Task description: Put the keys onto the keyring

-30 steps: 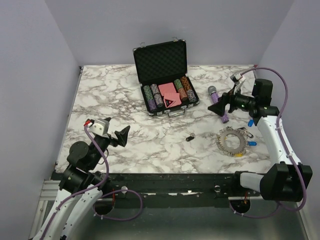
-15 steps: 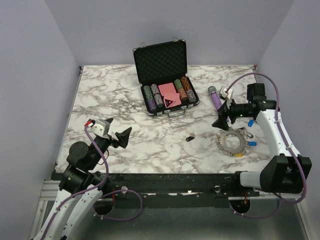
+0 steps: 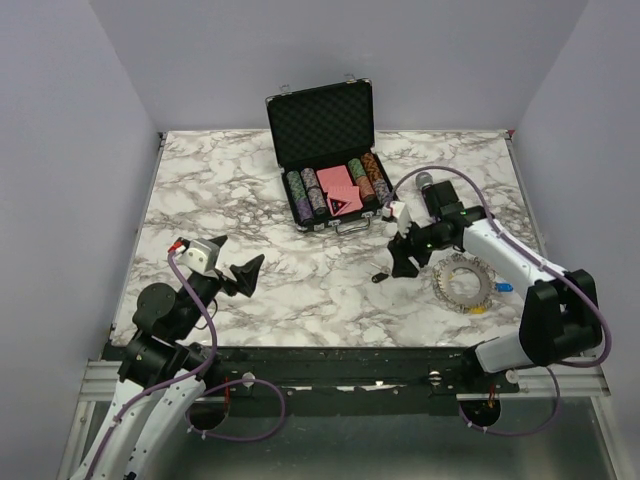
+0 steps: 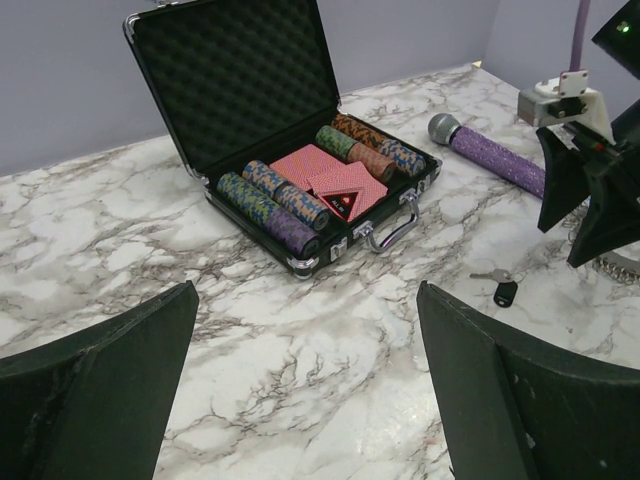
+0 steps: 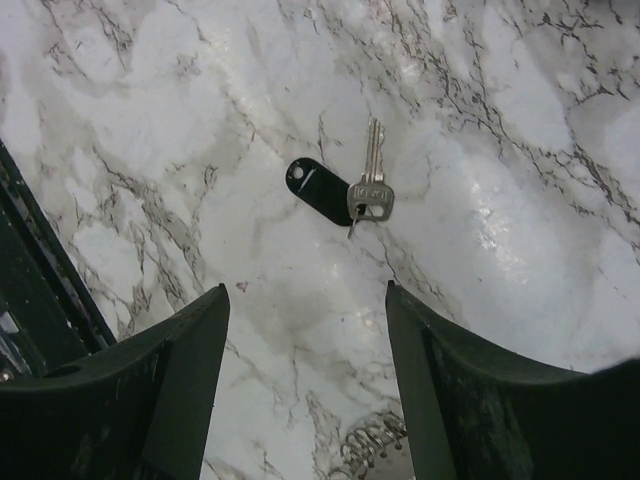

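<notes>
Marble tbl (image 3: 250, 190), open chip case (image 3: 330, 150) at back | R gripper (image 3: 403, 262) jaws wide, above black key (image 5: 318, 190) (small silver key (image 5: 372, 185) touching it) | keyring (image 3: 463, 281) flat just R of gripper, blue key (image 3: 503, 287) + yellow key (image 3: 478, 308) at its rim | L gripper (image 3: 250, 272) wide, near-L, well apart from keys

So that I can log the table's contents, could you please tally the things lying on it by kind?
Poker chip case: 1
Purple microphone: 1
Keyring: 1
Keys: 3 (black-tagged key, blue key, yellow key)
Total: 6 in view; the right arm may hide more.
</notes>
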